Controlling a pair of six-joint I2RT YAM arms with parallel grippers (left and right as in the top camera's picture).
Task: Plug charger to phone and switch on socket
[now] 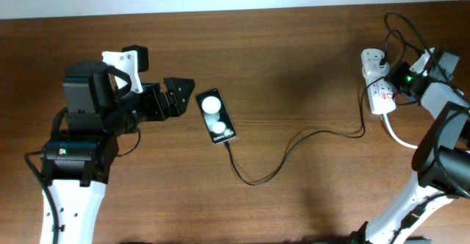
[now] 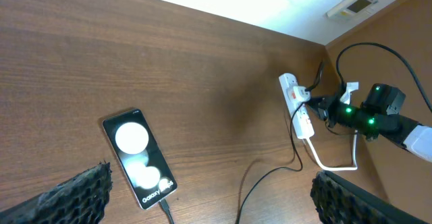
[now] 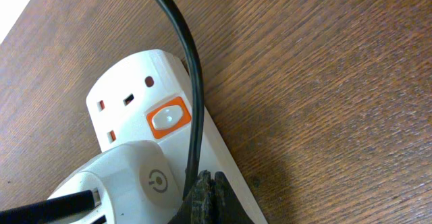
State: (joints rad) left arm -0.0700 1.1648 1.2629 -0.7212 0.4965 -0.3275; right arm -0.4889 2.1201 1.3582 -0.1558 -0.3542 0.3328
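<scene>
Reference thing: the socket (image 1: 375,84). All places are noted against it.

Right gripper (image 3: 210,190): my two fingers are pressed together with no gap visible and nothing seen between them. The tips sit over the socket's body just beside its orange-framed switch (image 3: 167,117). I cannot tell whether they touch the casing. The switch position is not readable.

Charger (image 3: 196,96): the white adapter (image 3: 125,183) is seated in the socket, just beside the switch. The black cable crosses the socket's top next to the switch and passes close against my right fingertips. It then runs off across the wood in a loose loop to the phone (image 1: 215,117). The plug tip meets the phone's lower end, in the port as far as the left wrist view shows.

Phone: flat and face up, with two white light spots on the glass. It lies well apart from the socket, toward my left arm.

Left gripper (image 1: 183,97): fingers spread wide, holding nothing. It is farther from the socket than the phone, just beside the phone on the side away from the socket.
</scene>
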